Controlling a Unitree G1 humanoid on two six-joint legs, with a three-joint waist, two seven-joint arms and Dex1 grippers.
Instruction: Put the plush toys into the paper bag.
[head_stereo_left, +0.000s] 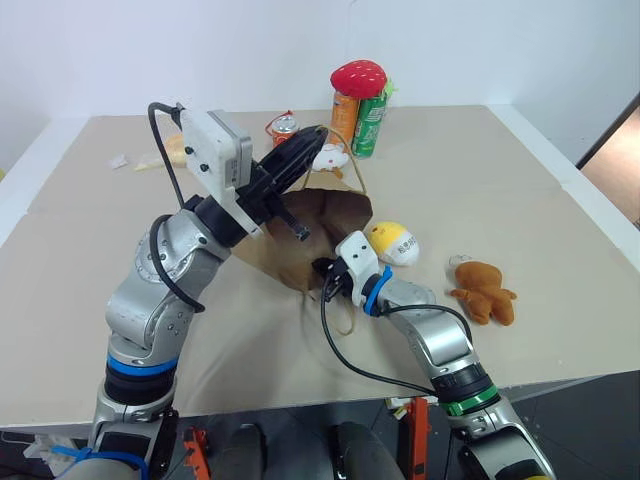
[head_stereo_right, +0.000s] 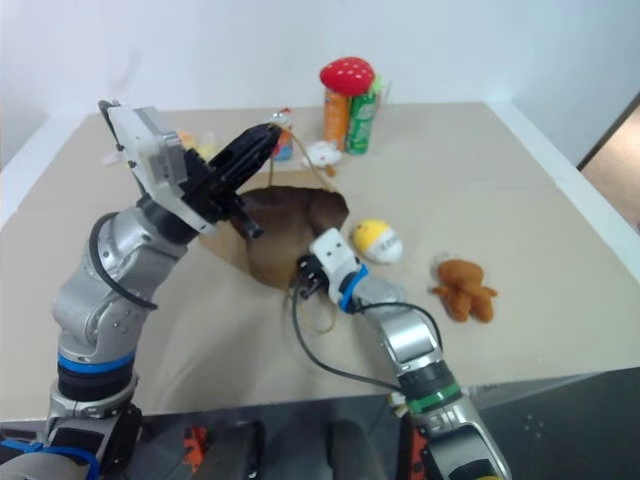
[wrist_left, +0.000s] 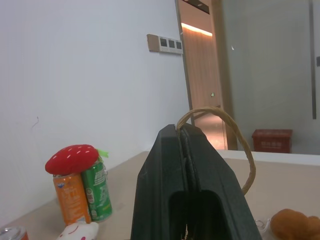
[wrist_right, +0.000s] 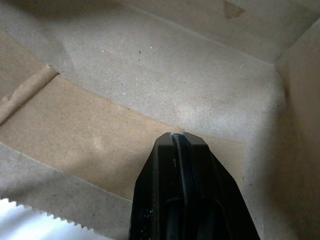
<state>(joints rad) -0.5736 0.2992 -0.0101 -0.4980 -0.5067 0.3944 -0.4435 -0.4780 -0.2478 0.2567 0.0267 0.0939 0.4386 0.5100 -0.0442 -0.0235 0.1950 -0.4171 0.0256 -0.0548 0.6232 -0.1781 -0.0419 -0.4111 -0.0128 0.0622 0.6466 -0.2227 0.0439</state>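
The brown paper bag (head_stereo_left: 268, 262) lies in the middle of the table with its mouth raised open toward me. My left gripper (head_stereo_left: 315, 135) is up above the bag, shut on the bag's upper cord handle (wrist_left: 241, 137), which loops past its fingertips. My right gripper (head_stereo_left: 323, 269) is shut, and its tip pokes into the bag's mouth over the lower lip; the right wrist view looks onto the bag's inner paper (wrist_right: 150, 80). The other handle (head_stereo_left: 345, 322) lies slack under that wrist. The egg-shaped yellow-and-white plush toy (head_stereo_left: 393, 242) lies just right of the bag. The brown teddy bear (head_stereo_left: 483, 291) lies farther right.
At the back of the table stand an orange can (head_stereo_left: 345, 118) and a green can (head_stereo_left: 369, 125) with a red strawberry plush (head_stereo_left: 358, 78) on top. A small can (head_stereo_left: 283, 127) and a white plush (head_stereo_left: 330, 157) sit close behind the bag. The table's right edge (head_stereo_left: 600, 230) is near the bear.
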